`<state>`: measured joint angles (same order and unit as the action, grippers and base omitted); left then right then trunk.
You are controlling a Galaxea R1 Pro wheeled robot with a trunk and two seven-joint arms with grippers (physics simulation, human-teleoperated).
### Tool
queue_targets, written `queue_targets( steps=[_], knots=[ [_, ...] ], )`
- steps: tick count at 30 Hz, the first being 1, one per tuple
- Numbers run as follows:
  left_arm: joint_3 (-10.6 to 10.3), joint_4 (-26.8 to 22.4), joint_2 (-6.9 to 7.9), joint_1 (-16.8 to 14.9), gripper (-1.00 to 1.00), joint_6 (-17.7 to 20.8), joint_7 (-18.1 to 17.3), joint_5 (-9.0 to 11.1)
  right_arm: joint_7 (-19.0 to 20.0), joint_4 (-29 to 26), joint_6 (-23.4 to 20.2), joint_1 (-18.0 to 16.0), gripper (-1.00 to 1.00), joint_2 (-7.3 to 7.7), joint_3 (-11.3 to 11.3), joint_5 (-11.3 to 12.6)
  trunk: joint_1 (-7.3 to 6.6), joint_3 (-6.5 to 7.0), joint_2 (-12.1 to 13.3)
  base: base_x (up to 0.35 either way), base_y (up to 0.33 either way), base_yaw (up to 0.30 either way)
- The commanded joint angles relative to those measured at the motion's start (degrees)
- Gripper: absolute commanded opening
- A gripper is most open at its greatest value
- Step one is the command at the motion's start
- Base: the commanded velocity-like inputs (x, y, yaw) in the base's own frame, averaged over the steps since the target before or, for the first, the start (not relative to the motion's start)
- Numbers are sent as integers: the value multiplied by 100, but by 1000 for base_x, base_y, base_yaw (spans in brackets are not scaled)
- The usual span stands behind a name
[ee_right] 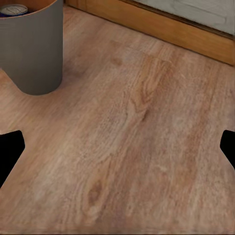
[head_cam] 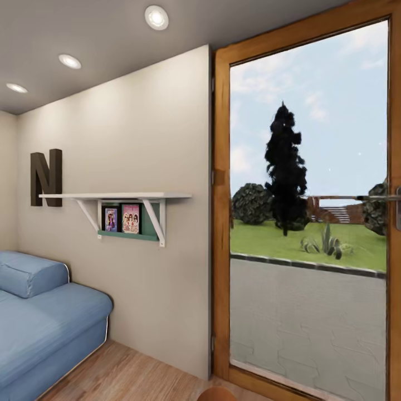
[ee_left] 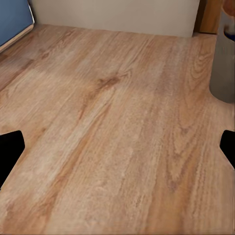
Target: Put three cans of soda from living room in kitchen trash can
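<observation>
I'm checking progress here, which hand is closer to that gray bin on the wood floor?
Probably the right. From the right hand, the bin looms large and close, a dark blue can visible inside. From the left hand, the same bin sits just off to one side.

— The pale wood-grain plank floor [ee_right: 147,147]?
— Matt, knotted. The blue sofa [head_cam: 44,317] looks soft cloth.
— The round grey bin [ee_right: 34,49]?
— Smooth, dull outside; a silver metal can top [ee_right: 13,10] shines inside.
</observation>
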<state>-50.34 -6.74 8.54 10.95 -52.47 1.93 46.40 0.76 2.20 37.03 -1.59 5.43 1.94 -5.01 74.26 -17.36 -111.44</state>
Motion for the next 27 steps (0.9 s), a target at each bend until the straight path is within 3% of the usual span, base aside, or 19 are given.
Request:
queue_targets(
  steps=[1, 6, 12, 16, 27],
  knots=[
    [4, 10, 0, 35, 100, -110, 0, -31, 1, 0, 33, 38, 100, 0, 0, -1, -23, 10, 41, 0, 0, 0],
    [5, 277, -1, 217, 100, -720, 0, -145, -1, 0, 192, 301, 100, 6, 7, -8, -133, 54, 242, 0, 0, 0],
    [4, 304, -1, 235, 100, -753, 0, -154, -1, 0, 272, 427, 100, 9, 13, -11, -264, 107, 482, 0, 0, 0],
    [6, 318, 20, 291, 100, -753, 0, -151, -4, 0, 552, 571, 100, 60, 16, 7, -352, 143, 643, 0, 0, 0],
    [7, 334, 41, 376, 100, -753, 0, -149, -5, 0, 821, 652, 100, 125, 17, 53, -594, 241, 1084, 0, 0, 0]
  ],
)
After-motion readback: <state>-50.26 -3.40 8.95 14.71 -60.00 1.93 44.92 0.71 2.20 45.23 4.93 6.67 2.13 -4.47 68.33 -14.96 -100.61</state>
